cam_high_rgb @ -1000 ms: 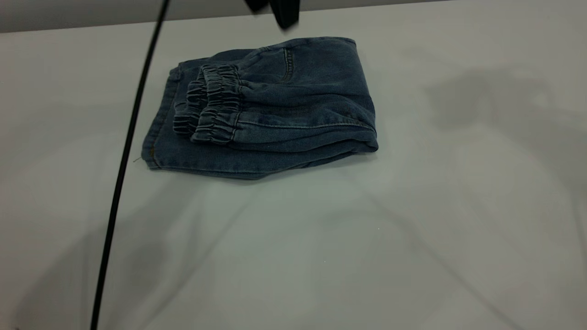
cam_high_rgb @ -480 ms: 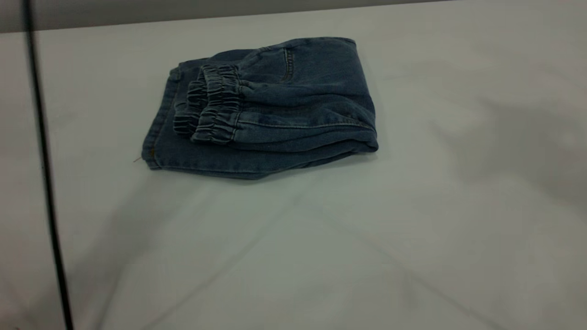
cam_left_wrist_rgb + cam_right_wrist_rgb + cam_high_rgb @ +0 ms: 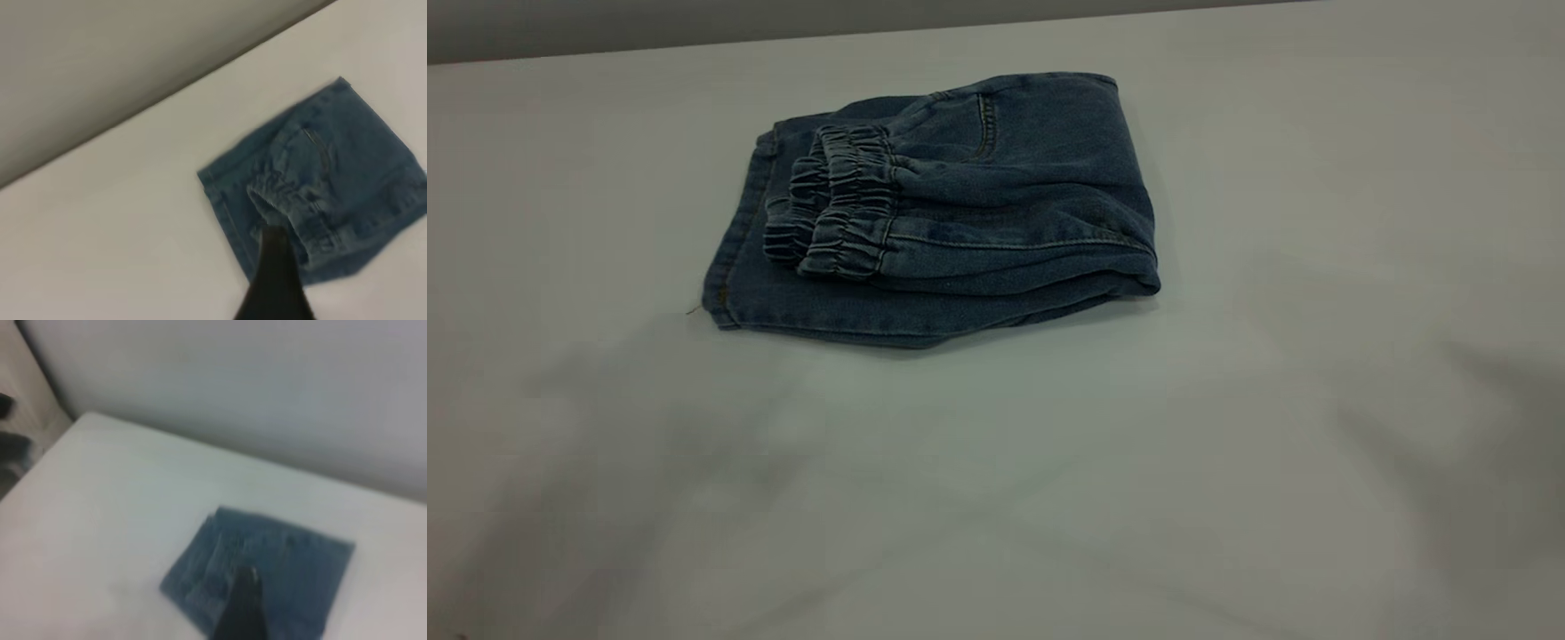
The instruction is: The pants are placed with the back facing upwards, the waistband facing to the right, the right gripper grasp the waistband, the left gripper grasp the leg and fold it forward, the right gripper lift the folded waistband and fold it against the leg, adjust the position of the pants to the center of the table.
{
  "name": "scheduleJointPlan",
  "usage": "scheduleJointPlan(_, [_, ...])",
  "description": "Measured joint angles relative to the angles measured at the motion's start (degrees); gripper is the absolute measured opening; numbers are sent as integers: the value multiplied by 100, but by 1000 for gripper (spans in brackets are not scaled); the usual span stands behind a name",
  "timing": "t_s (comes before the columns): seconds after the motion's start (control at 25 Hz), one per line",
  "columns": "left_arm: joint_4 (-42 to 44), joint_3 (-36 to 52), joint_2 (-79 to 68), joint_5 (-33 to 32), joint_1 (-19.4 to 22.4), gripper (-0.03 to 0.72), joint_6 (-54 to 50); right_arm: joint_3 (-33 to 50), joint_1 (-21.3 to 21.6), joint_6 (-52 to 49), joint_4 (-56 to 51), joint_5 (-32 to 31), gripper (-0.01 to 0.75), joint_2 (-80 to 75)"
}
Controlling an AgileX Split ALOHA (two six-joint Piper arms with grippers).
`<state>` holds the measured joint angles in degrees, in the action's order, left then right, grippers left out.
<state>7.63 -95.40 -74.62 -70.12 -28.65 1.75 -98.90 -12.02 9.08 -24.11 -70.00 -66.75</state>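
Gone from the outside view is the thin black cable that crossed its left side half a second ago, and the black gripper tip seen at the top edge a second ago is gone too. Only the pants show there. They lie folded in a small bundle on the table, toward the far side and a bit left of the middle. They have not moved. The waistband is the ruffled part, and it sits on top of the bundle near its left end.

From the left wrist camera, the left gripper is a dark shape up above the table, with the pants under it and farther off. It holds nothing. Whether its fingers are open or closed I cannot tell.

From the right wrist camera, the right gripper is also a dark shape high over the pants. It holds nothing, and I cannot tell there either if it is open or closed.
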Motion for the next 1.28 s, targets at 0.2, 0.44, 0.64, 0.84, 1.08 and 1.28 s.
scheduleJointPlan(0.2, [-9,1207,1328,1,0,498,-273,1360,0,0,-12,8,569,901])
scheduleJointPlan(0.44, [-27,2659,2865,0,0,498,-330,2957,0,20,-39,44,569,1998])
scheduleJointPlan(0.64, [-27,3882,3937,8,0,498,-313,4413,0,465,29,909,569,3019])
scheduleJointPlan(0.84, [-17,4737,4614,14,0,498,-225,5629,0,1137,24,1118,569,4082])
scheduleJointPlan(1.08, [-28,5403,5344,18,0,498,-225,6517,0,1250,34,892,569,5354])
scheduleJointPlan(1.28, [-79,5878,5778,18,0,498,-225,6699,0,1188,419,662,569,6311])
